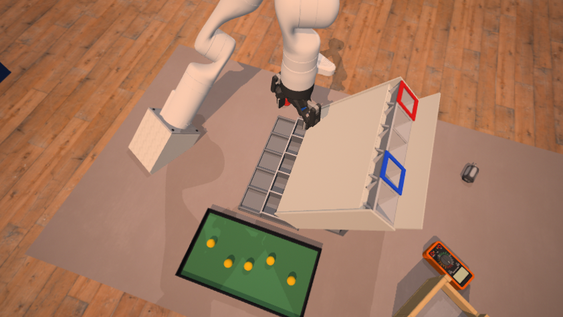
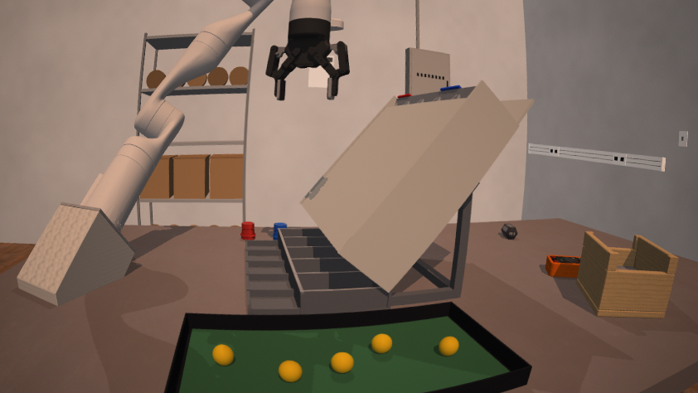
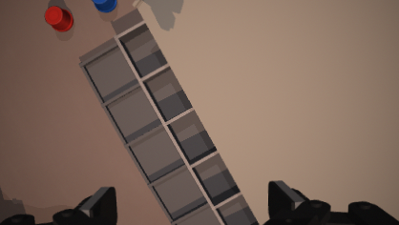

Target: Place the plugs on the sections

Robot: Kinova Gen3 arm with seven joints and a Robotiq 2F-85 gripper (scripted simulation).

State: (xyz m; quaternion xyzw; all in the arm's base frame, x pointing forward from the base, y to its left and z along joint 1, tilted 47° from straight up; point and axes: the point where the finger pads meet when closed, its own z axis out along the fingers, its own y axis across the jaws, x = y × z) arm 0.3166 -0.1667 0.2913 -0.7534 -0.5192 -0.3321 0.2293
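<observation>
My gripper (image 1: 293, 114) (image 2: 305, 97) (image 3: 192, 201) is open and empty, high above the sections, beside the cover's upper face. The red plug (image 1: 287, 102) (image 2: 248, 231) (image 3: 59, 19) and the blue plug (image 2: 279, 230) (image 3: 105, 4) stand upright on the table beyond the far end of the sections. The flat front parts (image 1: 260, 178) (image 3: 134, 113) of the sections carry no plug. The red band (image 1: 410, 91) (image 2: 404, 95) is at the far end of the funnel row; the blue band (image 1: 396, 162) (image 2: 450, 88) is nearer the marble tray. The cover (image 1: 334, 157) (image 2: 370, 146) (image 3: 305, 105) hides the pipes.
Several orange marbles (image 1: 247, 266) (image 2: 341, 362) lie in the green tray (image 1: 311, 283) (image 2: 319, 319) in front of the sections. The tilted cover rises beside the gripper. A multimeter (image 1: 446, 259) (image 2: 561, 265), a wooden box (image 2: 634, 295) and a small dark object (image 1: 470, 173) (image 2: 508, 230) are to the right.
</observation>
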